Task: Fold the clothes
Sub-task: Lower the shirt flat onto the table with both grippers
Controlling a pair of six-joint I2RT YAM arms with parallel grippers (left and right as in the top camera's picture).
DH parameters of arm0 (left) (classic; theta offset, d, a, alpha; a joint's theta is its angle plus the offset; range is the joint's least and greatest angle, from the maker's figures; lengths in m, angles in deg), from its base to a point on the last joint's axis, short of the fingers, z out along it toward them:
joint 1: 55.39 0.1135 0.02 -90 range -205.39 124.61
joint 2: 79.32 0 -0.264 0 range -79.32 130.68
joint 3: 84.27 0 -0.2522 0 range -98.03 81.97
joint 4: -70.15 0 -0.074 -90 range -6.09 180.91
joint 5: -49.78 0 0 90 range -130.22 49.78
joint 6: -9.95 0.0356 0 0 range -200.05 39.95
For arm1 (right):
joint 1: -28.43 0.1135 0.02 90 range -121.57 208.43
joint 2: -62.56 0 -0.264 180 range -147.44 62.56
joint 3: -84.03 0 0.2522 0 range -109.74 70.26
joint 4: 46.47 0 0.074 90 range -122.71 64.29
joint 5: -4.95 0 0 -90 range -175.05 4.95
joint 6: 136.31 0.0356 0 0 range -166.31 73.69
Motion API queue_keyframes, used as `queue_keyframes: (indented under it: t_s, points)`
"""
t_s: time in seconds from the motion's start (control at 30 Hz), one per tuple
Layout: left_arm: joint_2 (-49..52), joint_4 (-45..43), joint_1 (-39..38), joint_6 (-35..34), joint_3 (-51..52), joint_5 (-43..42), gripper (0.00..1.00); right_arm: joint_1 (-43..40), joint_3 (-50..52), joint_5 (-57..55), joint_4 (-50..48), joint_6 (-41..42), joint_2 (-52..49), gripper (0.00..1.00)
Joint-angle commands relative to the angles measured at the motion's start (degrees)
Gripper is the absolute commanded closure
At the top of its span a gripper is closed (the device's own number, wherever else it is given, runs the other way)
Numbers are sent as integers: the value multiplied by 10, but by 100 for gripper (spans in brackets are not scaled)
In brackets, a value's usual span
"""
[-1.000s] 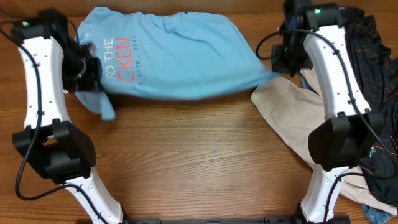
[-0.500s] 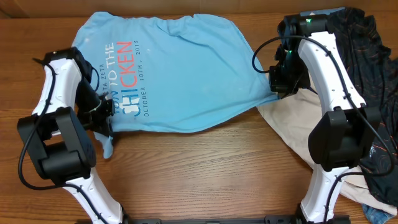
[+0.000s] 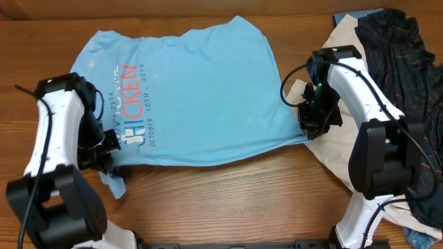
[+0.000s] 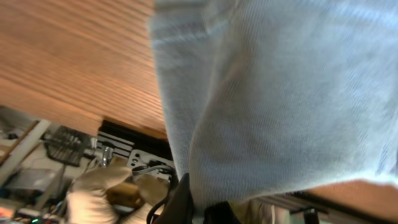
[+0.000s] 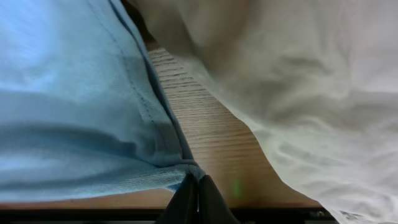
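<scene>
Spanning left gripper [image 3: 105,146] to right gripper [image 3: 309,123], each clamped on its near edge, the T-shirt [image 3: 201,90] lies flat beyond them

The table [image 3: 228,194] is viewed straight down from overhead; both wrist cameras are held close, aimed low across the wood — the light blue T-shirt [image 3: 201,83] is shared by all three views.

The T-shirt [image 3: 201,90] lies spread across the desk [image 3: 228,200]. A second garment [image 3: 325,155] lies to its right, and a third garment [image 3: 408,69] farther right.
</scene>
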Motion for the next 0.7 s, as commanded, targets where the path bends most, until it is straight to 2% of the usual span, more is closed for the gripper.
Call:
queue_keyframes:
  t_s: [0.0, 0.07, 0.1, 0.17, 0.37, 0.43, 0.5, 0.53, 0.67]
  points:
    - [-49, -5, 20, -30, 6, 22, 76, -6, 21, 3, -13, -4, 29, 96]
    - [-53, -10, 21, -24, 6, 13, 41, -6, 21, 3, -17, -4, 29, 96]
    - [-52, -11, 21, -24, 6, 12, 29, -6, 21, 3, -19, -4, 29, 96]
    - [-51, -14, 21, -24, 6, 14, 25, -6, 21, 3, -18, -4, 29, 96]
    - [-51, -53, 39, -62, 6, 40, 25, -6, 21, 3, -20, -4, 29, 96]
    - [-51, -76, 53, -78, 10, 41, 32, -6, 21, 3, -22, -4, 29, 96]
    - [-51, -104, 68, -83, 21, 41, 44, -6, 21, 2, -23, -4, 29, 96]
    - [-51, -122, 77, -88, 31, 41, 44, -6, 21, -1, -22, -4, 29, 96]
    - [-51, -187, 99, -84, 84, 12, 33, -6, 21, -1, -23, -4, 30, 96]
